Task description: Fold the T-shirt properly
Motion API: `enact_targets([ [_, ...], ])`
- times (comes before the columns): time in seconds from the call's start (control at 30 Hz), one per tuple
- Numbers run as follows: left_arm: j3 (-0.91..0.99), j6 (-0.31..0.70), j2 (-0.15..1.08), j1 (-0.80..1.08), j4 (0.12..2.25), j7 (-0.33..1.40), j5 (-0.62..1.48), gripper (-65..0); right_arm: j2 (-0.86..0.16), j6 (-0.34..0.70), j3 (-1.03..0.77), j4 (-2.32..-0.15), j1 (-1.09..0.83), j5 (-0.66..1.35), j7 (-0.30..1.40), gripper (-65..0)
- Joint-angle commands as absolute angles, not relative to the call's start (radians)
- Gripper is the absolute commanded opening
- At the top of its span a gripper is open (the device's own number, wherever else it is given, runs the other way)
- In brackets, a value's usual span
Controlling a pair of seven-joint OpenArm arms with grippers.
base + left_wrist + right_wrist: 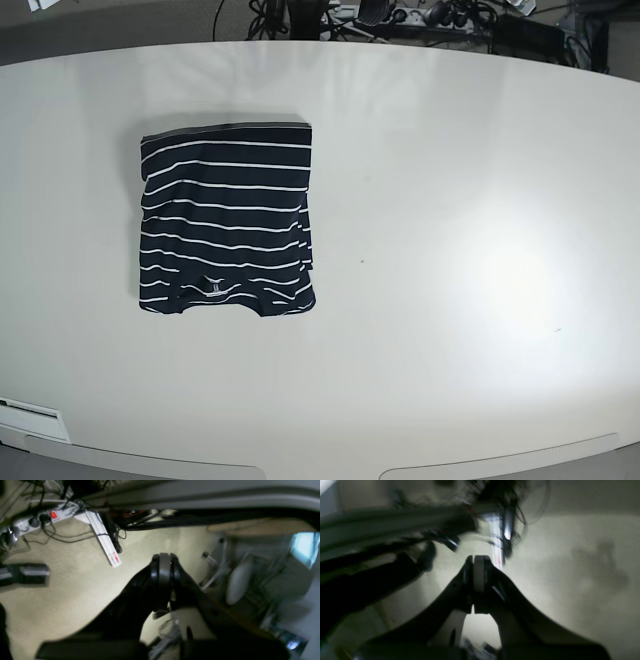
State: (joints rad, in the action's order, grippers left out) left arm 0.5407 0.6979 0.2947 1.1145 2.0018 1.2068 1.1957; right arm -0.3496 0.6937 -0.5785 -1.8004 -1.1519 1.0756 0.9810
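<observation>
White and broad, one rounded table (450,250) fills the base view, with a tangle of dark cables and a power strip just past its far edge. One T-shirt (225,220) lies on the table, on that view's left half: dark navy, nearly black cloth with thin white stripes, folded into a compact, roughly square packet with layered edges showing along its right side and a small label near its front edge. A white label sticks to the table's near left corner. No arm appears in the base view.

Only the wrist views show the end effectors, two in all. The left end effector (165,567) is black with a grey pad between its tips, its jaws pressed together on nothing, hanging over beige carpet. That view shows a white power strip (37,521) with a red switch, loose cables and a white flat bar. The right end effector (478,572), likewise pressed together and empty, shows in a blurred, dim view of carpet and cables. Neither wrist view shows the T-shirt.
</observation>
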Motion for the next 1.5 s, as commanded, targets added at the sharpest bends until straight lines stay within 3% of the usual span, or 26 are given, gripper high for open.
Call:
enact_targets([
  [0.0, 0.527, 0.698, 0.3, 1.089, 1.937, 1.188, 1.176, -65.0, -0.363, 0.698, -0.533, -1.766, -1.139, 1.034, 0.931, -65.0],
  [0.27, 0.334, 0.698, 0.326, 0.712, 1.175, 0.804, 0.785, -65.0, -0.369, 0.698, -0.194, -1.34, -0.826, 0.583, 0.588, -65.0],
  [0.5, 0.153, 0.693, 0.337, 0.469, 0.635, 0.182, 0.361, -65.0, -0.368, 0.525, 0.022, -0.954, -0.587, 0.282, 0.276, -65.0],
  [0.63, 0.028, 0.513, 0.309, 0.383, 0.499, -0.046, 0.225, -65.0, -0.36, 0.422, 0.153, -0.736, -0.469, 0.223, 0.125, -65.0],
  [0.77, -0.088, 0.306, 0.249, 0.339, 0.483, -0.054, 0.189, -65.0, -0.315, 0.35, 0.259, -0.605, -0.384, 0.223, 0.107, -65.0],
  [0.93, -0.194, 0.187, 0.155, 0.315, 0.483, -0.065, 0.191, -65.0, -0.229, 0.241, 0.337, -0.571, -0.355, 0.181, 0.07, -65.0],
  [1.3, -0.217, 0.152, 0.075, 0.299, 0.483, -0.079, 0.192, -65.0, -0.113, 0.2, 0.369, -0.579, -0.351, 0.148, 0.052, -65.0],
  [1.47, -0.217, 0.155, 0.089, 0.296, 0.487, -0.063, 0.243, -65.0, -0.113, 0.268, 0.369, -0.601, -0.355, 0.147, 0.057, -65.0],
])
